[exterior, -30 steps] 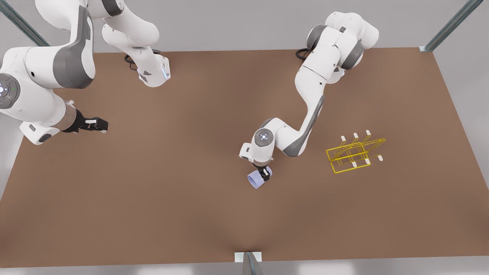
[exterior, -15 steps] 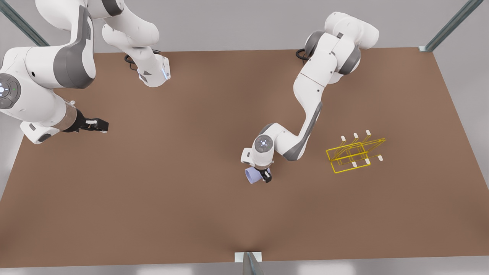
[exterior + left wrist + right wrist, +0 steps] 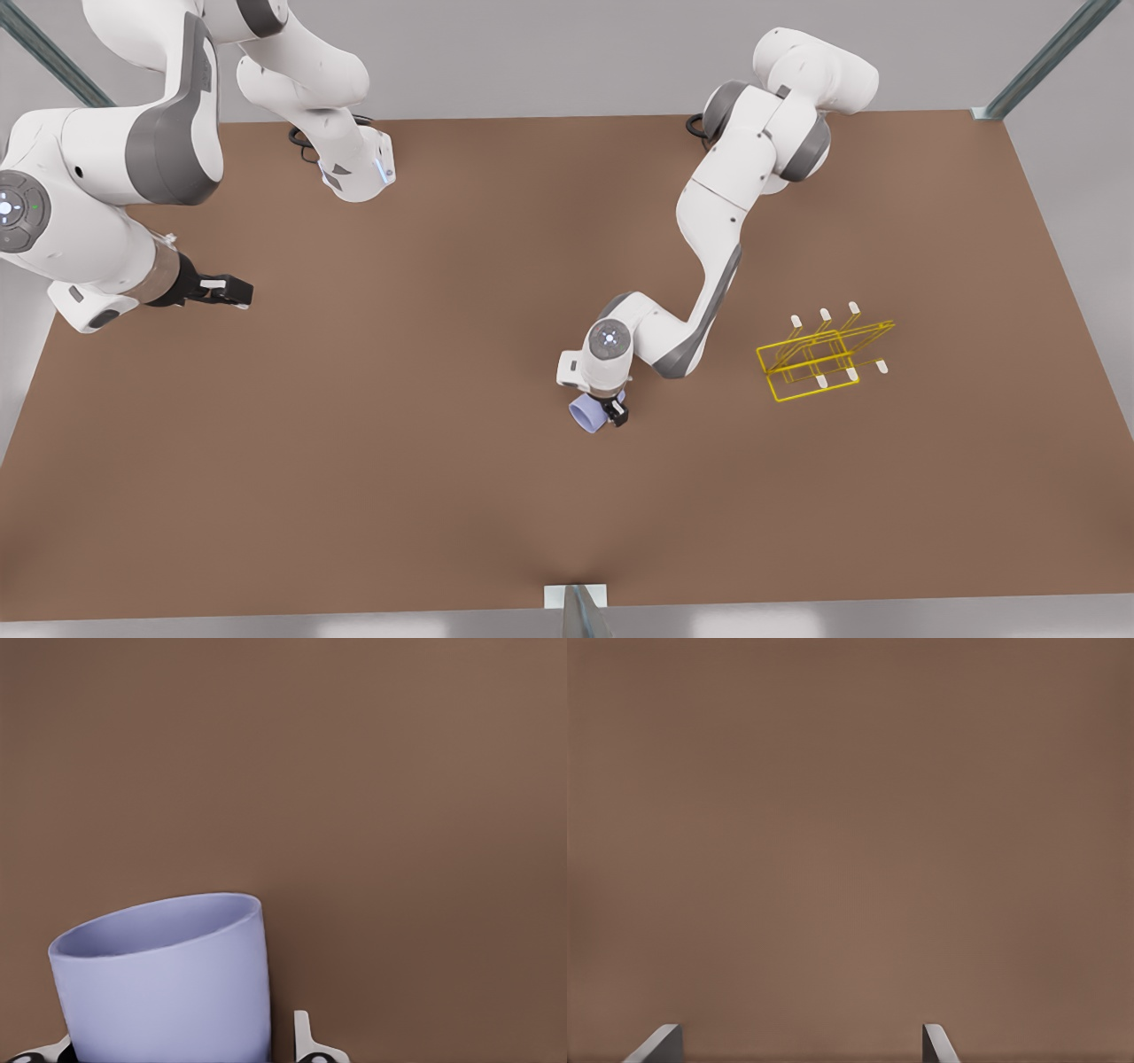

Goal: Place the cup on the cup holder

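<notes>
The cup (image 3: pixel 585 414) is a pale lavender-blue tumbler, tilted on its side on the brown table near the middle. My left gripper (image 3: pixel 611 410) is open around it. In the left wrist view the cup (image 3: pixel 168 983) sits between the fingertips (image 3: pixel 306 1041), its open mouth facing away. The yellow wire cup holder (image 3: pixel 824 359) with white-tipped prongs stands on the table toward the front view's right, well apart from the cup. My right gripper (image 3: pixel 232 291) waits at the front view's left, open, with bare table between its fingers (image 3: pixel 937 1043).
The brown table (image 3: pixel 399 461) stretches wide around the cup and the holder. Both arm bases stand at the far edge. A metal bracket (image 3: pixel 576 598) sits at the middle of the near edge, and frame struts rise at the far corners.
My left gripper, with the cup between its fingers, has shifted slightly toward the front view's near side, and the cup has turned a little. The right arm barely moved.
</notes>
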You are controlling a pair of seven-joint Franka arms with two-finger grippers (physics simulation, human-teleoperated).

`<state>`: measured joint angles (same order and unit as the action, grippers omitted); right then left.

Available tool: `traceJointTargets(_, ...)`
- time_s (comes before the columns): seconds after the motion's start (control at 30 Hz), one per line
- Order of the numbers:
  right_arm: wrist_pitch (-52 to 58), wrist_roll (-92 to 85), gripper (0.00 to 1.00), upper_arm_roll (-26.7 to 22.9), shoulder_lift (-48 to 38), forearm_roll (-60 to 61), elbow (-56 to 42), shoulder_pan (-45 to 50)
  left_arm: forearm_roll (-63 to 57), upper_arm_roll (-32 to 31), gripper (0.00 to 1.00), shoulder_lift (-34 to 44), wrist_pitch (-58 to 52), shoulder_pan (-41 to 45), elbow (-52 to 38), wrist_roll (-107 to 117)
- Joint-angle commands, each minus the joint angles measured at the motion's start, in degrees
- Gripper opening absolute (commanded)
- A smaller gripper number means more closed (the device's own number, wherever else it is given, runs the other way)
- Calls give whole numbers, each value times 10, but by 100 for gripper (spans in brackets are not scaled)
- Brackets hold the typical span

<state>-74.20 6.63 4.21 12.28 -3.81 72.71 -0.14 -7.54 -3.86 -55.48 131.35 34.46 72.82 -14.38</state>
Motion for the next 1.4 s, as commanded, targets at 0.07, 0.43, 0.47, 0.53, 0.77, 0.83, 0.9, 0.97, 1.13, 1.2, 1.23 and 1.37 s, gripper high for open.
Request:
traceJointTargets(0.07, 0, 8, 100, -1, -1, -1, 0, 0, 0, 0, 100, -2, 8, 0, 0, 49)
traceJointTargets(0.43, 26, 6, 100, 4, -2, -38, -1, 5, -1, 1, 64, 13, -20, 2, 0, 52)
traceJointTargets(0.47, 27, 7, 100, 4, -1, -41, -1, 4, -4, 2, 64, 19, -31, 2, 0, 51)
traceJointTargets(0.53, 26, 11, 100, 4, -1, -39, -5, 4, -52, 7, 64, 36, -96, 3, 0, 47)
traceJointTargets(0.77, 26, 9, 100, 3, 1, -37, -7, -1, -184, 8, 64, 73, -277, 4, 0, 37)
traceJointTargets(0.83, 22, 10, 100, 0, 2, -38, -15, -5, -246, 7, 63, 77, -328, 7, 0, 34)
traceJointTargets(0.9, 23, 14, 100, 3, 2, -40, -12, -1, -318, 7, 62, 79, -405, 18, 0, 24)
traceJointTargets(0.97, 22, 10, 100, 0, 6, -30, -29, -20, -405, 7, 62, 80, -475, 35, 0, -11)
traceJointTargets(1.13, 22, 10, 100, 1, 6, -24, -30, -21, -514, 7, 60, 81, -587, 54, 0, -70)
traceJointTargets(1.2, 22, 10, 100, 1, 6, -23, -30, -21, -567, 6, 60, 81, -626, 54, 4, -115)
traceJointTargets(1.23, 22, 10, 100, 1, 6, -24, -30, -20, -577, 7, 60, 81, -634, 54, 11, -117)
traceJointTargets(1.37, 22, 10, 100, 0, 6, -24, -30, -20, -626, 8, 60, 82, -673, 52, 51, -138)
